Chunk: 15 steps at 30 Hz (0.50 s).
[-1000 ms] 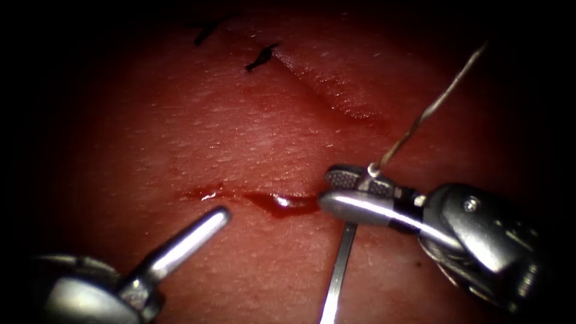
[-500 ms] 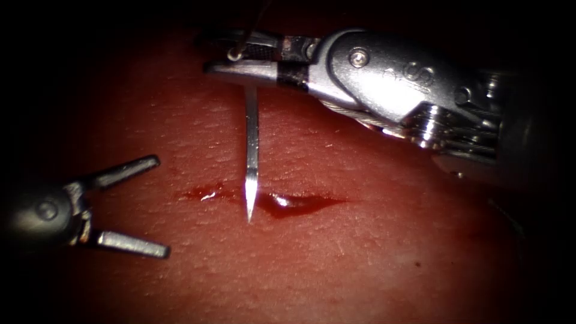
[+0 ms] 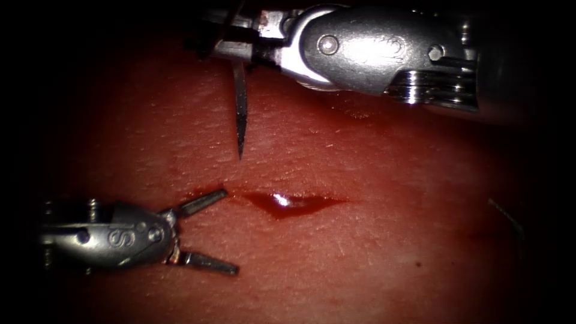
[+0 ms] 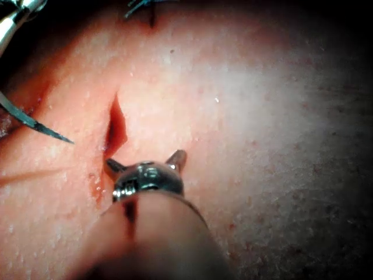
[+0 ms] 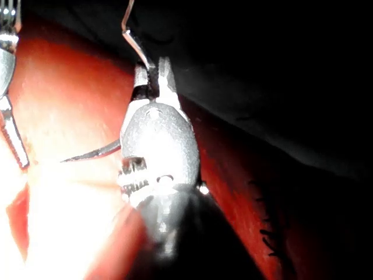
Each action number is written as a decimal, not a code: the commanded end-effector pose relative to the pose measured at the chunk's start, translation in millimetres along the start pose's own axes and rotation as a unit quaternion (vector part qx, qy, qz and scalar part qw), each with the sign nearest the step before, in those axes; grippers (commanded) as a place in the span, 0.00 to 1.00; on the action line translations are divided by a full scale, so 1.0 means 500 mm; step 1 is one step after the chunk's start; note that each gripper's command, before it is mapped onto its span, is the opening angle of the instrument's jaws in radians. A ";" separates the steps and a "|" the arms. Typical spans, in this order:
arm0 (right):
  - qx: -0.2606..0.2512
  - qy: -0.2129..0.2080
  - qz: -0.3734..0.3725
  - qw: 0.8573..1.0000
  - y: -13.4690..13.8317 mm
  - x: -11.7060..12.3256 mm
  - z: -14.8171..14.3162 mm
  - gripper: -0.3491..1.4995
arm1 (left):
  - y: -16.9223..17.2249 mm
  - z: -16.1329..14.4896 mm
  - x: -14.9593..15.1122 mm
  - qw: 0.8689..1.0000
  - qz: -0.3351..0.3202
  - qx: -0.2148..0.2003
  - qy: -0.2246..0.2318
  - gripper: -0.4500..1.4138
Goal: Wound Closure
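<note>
Holding the curved needle (image 3: 240, 117) near its blunt, thread-bearing end, the right end effector (image 3: 231, 45) has its jaws clamped on it above the cut (image 3: 288, 204) in the endoscope view, with the point hanging free, clear of the tissue (image 3: 372, 240) and aimed down toward the cut's left end. The left end effector (image 3: 204, 231) is spread wide and holds nothing; its upper jaw lies at the cut's left tip, its lower jaw rests on the tissue below the cut. A judgement: gripped so far back, the needle may swivel in the jaws if its point meets the tissue at a slant. The open left jaws sit close under the point, so either tool straying could knock steel on steel. The red fluid (image 3: 282, 203) pooled in the cut may hide its edges. A strand of thread (image 3: 507, 219) lies well to the right of the cut. Compared with half a second ago, the needle point has lifted off the cut, and the left end effector has come in from the left to touch the cut's end.
</note>
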 end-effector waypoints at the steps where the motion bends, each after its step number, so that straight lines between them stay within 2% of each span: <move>1: 0.001 0.002 -0.008 1.000 -0.0006 -0.0011 0.0021 0.00 | -0.0010 0.0029 0.0015 1.000 -0.005 0.016 0.004 0.55; 9: 0.003 -0.001 -0.019 1.000 -0.0033 -0.0045 0.0020 0.00 | -0.0025 0.0057 0.0071 0.998 -0.033 0.040 0.046 0.58; 13: 0.001 0.002 -0.023 1.000 -0.0049 -0.0048 0.0022 0.00 | -0.0027 0.0079 0.0141 0.994 -0.055 0.064 0.074 0.61; 15: 0.001 0.003 -0.026 1.000 -0.0051 -0.0044 0.0024 0.00 | -0.0027 0.0081 0.0157 0.993 -0.056 0.071 0.082 0.62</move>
